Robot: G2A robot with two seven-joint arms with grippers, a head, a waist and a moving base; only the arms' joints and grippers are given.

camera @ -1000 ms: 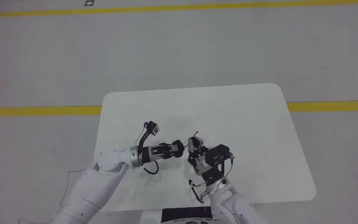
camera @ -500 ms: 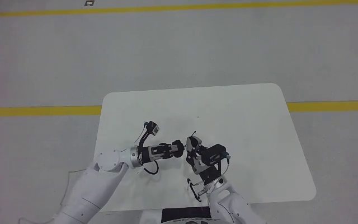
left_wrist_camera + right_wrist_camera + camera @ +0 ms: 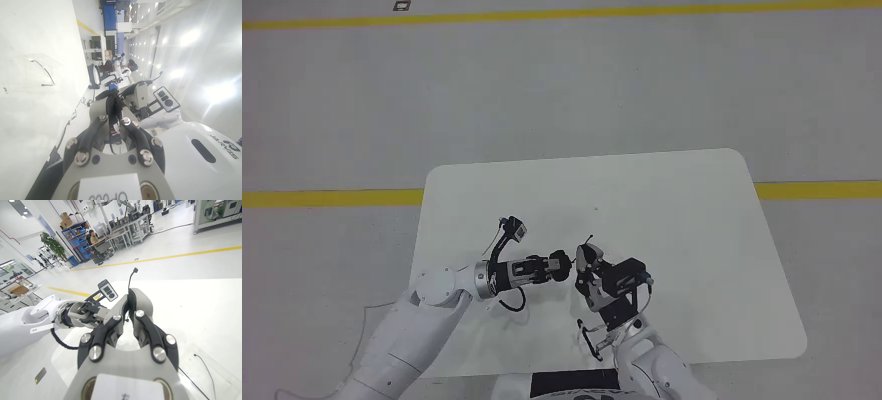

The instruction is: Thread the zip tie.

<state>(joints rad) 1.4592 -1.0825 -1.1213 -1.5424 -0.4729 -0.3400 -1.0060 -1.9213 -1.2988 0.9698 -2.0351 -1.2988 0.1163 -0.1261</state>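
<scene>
The bench (image 3: pixel 692 200) is a smooth white slab with rounded corners, and two white arms meet over its near-centre part. The left arm comes in from the near left corner, its forearm lying almost level and pointing right. Its left tool (image 3: pixel 113 98) has two grey fingers with black pads, and these are drawn together. A black mass fills the gap at the tips, and I cannot tell whether that is only the pads or something they pinch. Just beside it, tip almost to tip, is the right tool (image 3: pixel 129 302) on an arm rising from the near edge, with its wrist turned so the fingers point away from the robot. Its two grey fingers are pressed together on one tie (image 3: pixel 135 270), a thin black plastic strap. The strap stands up out of the pads in a slight curve, ending in a small square head above the fingertips, and a short stub shows below the pads. Near the bench's front edge, by the right arm, lies one clear flat tray (image 3: pixel 217 364) holding two spare ties (image 3: pixel 195 355), both black and gently bent.
</scene>
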